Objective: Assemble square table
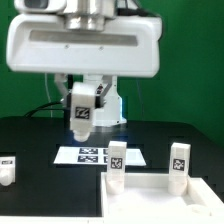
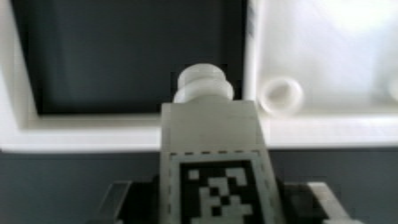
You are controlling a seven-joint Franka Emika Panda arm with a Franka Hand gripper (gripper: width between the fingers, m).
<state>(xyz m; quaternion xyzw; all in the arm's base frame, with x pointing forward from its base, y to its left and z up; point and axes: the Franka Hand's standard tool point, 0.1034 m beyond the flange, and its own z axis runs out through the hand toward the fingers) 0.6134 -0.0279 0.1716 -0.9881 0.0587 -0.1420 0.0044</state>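
Observation:
My gripper (image 1: 83, 100) is shut on a white table leg (image 1: 81, 114) that carries a black-and-white tag, and it holds the leg in the air above the black table. In the wrist view the leg (image 2: 214, 150) runs out from between the fingers (image 2: 125, 197), and its round peg end (image 2: 205, 80) lies beside a round hole (image 2: 281, 95) in the white tabletop (image 2: 107, 130). The square tabletop (image 1: 140, 200) lies at the front on the exterior view's right. Two legs (image 1: 117, 165) (image 1: 179, 165) stand upright on it.
Another white leg (image 1: 8, 168) lies at the exterior view's left edge on the black table. The robot's white base (image 1: 110, 105) stands behind the marker board, with green walls around the scene.

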